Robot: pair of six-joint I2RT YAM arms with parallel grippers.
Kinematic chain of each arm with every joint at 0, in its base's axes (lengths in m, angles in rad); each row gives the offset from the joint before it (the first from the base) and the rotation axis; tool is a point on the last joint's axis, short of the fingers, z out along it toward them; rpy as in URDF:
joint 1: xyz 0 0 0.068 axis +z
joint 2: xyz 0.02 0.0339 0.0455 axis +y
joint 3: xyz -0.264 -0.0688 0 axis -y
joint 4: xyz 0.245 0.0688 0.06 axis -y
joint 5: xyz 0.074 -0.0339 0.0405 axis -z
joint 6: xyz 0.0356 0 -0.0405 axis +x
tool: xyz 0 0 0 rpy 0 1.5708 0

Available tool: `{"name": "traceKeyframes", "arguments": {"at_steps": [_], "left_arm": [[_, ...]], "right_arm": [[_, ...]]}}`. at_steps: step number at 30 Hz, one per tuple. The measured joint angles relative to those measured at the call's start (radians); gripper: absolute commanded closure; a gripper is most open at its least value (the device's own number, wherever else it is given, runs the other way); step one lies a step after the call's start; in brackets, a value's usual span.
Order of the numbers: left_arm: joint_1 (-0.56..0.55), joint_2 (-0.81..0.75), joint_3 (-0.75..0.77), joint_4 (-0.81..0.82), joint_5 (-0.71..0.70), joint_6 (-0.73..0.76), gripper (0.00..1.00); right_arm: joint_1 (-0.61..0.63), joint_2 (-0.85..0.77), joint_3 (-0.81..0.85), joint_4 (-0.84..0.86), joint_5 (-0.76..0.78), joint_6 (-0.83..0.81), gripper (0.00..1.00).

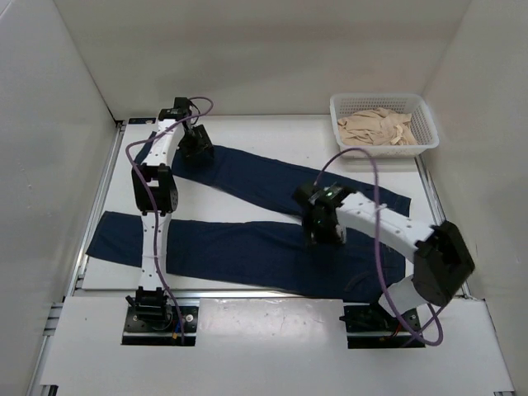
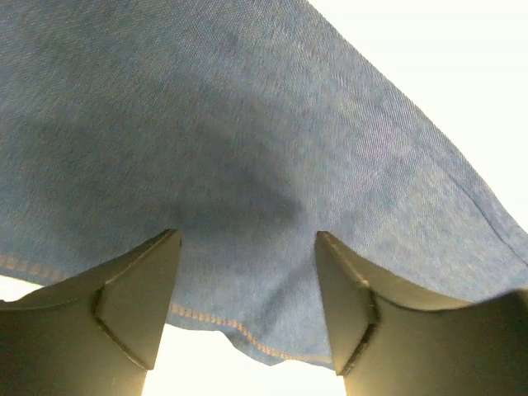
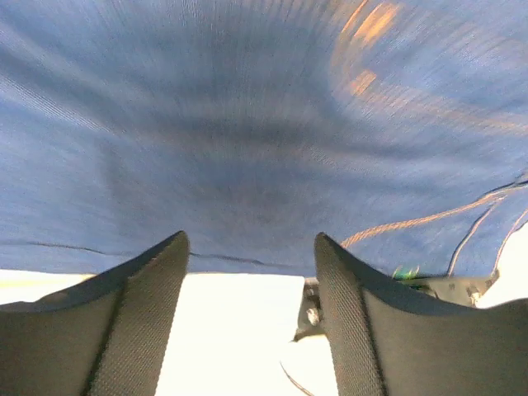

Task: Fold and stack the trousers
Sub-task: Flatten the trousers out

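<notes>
Dark navy trousers (image 1: pixel 247 247) lie flat, legs splayed apart.

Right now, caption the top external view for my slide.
Left gripper and right gripper, open, over navy trousers spread on the table; basket of beige cloth beyond.

White table (image 1: pixel 272 136) with trousers (image 1: pixel 247 247), basket (image 1: pixel 429 144)

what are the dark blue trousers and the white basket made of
The dark navy long-legged trousers look like denim: matte diagonal weave, tan stitched hem. The white latticed basket appears moulded plastic, smooth, by its open grid walls.
</notes>
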Motion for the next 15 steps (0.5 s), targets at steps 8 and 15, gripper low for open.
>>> {"name": "traceKeyframes", "arguments": {"at_steps": [8, 15], "left_arm": [[0.001, -0.311, -0.315, 0.049, -0.019, 0.026, 0.3], [-0.007, -0.436, -0.488, 0.07, -0.029, 0.056, 0.25]], "right_arm": [[-0.381, -0.133, 0.061, 0.036, 0.04, -0.068, 0.48], [-0.777, 0.056, 0.032, 0.193, -0.048, -0.167, 0.46]]}}
